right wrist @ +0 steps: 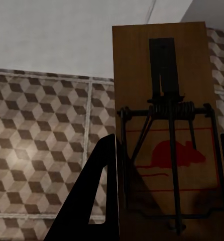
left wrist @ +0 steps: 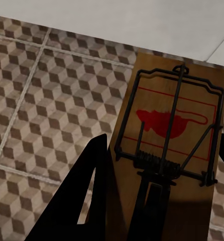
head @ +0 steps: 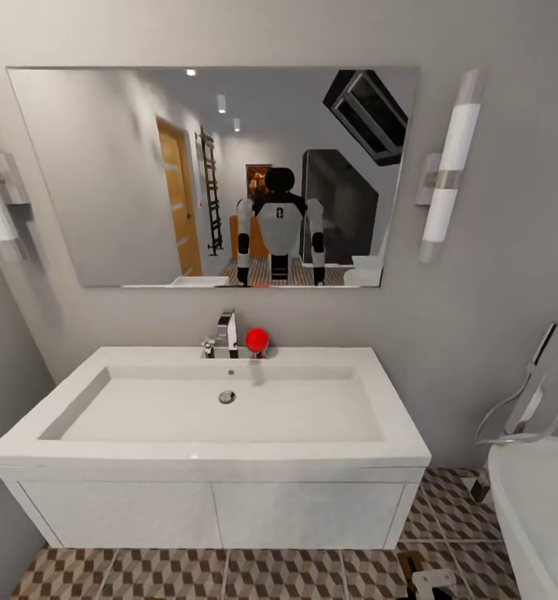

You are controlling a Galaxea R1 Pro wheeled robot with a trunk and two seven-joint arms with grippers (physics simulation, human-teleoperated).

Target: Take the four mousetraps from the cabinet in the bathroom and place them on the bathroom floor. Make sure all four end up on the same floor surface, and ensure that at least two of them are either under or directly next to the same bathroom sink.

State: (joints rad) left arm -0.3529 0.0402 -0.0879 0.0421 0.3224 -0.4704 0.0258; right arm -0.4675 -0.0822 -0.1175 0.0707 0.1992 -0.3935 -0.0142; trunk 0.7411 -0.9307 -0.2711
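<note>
In the left wrist view my left gripper point(left wrist: 164, 155) is shut on a mousetrap point(left wrist: 167, 125), a tan board with a black spring bar and a red mouse print. It hangs above the cube-patterned bathroom floor point(left wrist: 46, 100). My right gripper point(right wrist: 168, 140) is shut on a second mousetrap point(right wrist: 164, 90), also held above the floor point(right wrist: 36, 130). Straight ahead in the head view stands the wide white sink point(head: 229, 454), with the patterned floor point(head: 187, 575) below it. The cabinet is in view.
White vanity doors point(head: 212, 512) close the space under the sink. A chrome tap point(head: 225, 333) and a red ball point(head: 256, 339) sit on its back edge, below a wall mirror point(head: 212, 175). A white bathtub point(head: 537, 517) stands at the right.
</note>
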